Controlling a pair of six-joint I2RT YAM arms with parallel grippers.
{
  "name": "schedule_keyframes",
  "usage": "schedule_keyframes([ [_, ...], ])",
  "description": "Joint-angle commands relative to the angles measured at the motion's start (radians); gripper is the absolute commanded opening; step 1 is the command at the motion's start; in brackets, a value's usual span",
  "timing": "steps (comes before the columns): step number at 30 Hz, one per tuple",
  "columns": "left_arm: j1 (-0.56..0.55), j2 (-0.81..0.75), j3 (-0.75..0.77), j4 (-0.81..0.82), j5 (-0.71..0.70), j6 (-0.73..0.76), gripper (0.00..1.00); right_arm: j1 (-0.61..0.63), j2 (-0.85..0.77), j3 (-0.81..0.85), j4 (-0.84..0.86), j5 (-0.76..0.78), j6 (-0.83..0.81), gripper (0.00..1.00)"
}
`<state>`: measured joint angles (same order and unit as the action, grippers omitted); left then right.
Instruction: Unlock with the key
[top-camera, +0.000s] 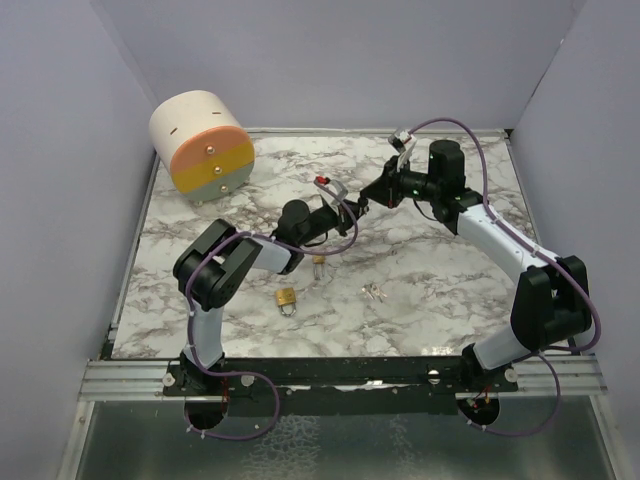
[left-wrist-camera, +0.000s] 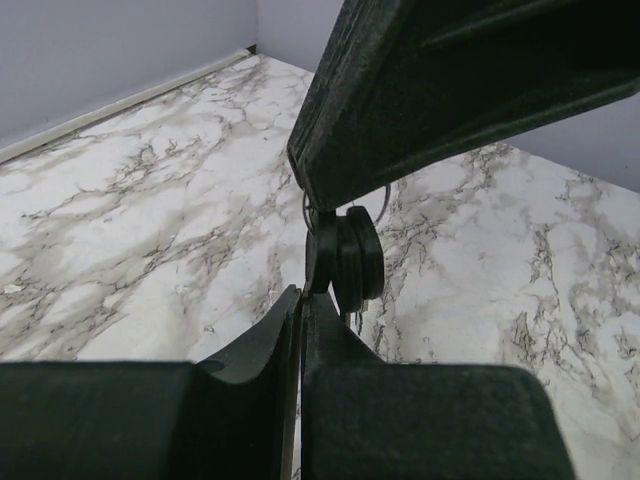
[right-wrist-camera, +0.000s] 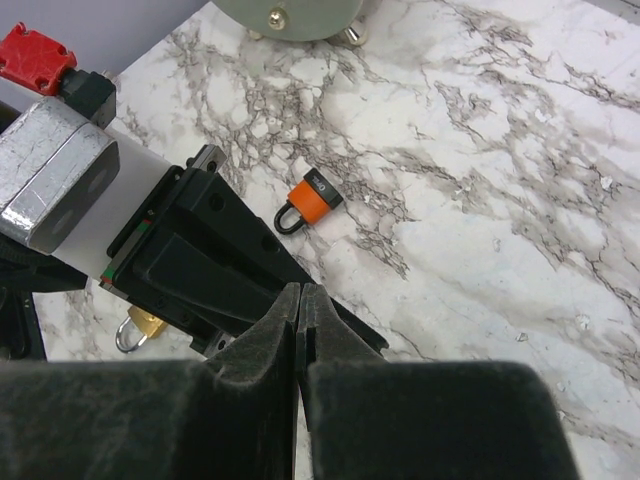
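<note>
Handing over seems the step in hand: our right gripper (right-wrist-camera: 300, 292), fingers pressed together, holds the black-headed key (left-wrist-camera: 345, 260) in the air, above and beyond the brass padlock (top-camera: 287, 297). Our left gripper (left-wrist-camera: 302, 298) is closed too, its tips touching the key; whether it truly pinches it we cannot tell. Next, we judge, comes one secure grip, then lowering the key to a lock; the orange padlock (right-wrist-camera: 315, 200) lies just beyond the brass padlock.

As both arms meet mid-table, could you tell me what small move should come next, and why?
Probably open the right gripper and back it off: it and the left gripper both look shut on the key, while the orange padlock lies apart, not yet approached.
</note>
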<state>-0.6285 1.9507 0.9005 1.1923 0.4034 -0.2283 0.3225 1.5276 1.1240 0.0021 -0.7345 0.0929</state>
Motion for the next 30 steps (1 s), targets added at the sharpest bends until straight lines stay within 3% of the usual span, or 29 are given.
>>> schedule_keyframes([
  [1,0.010,-0.031,-0.035,0.043,-0.048,0.027,0.00,0.001,-0.024,-0.017,-0.008,0.022,0.029,0.01],
  [19,0.010,-0.173,-0.133,-0.021,-0.262,0.189,0.00,0.001,-0.021,-0.010,-0.059,0.085,0.032,0.03],
  [22,0.009,-0.205,-0.137,-0.074,-0.301,0.237,0.00,0.001,-0.010,0.002,-0.060,0.090,0.045,0.14],
  [26,-0.003,-0.246,-0.125,-0.162,-0.367,0.322,0.00,0.001,0.002,0.014,-0.055,0.100,0.080,0.41],
  [30,-0.021,-0.281,-0.106,-0.236,-0.429,0.400,0.00,-0.005,-0.008,0.010,-0.025,0.145,0.148,0.53],
])
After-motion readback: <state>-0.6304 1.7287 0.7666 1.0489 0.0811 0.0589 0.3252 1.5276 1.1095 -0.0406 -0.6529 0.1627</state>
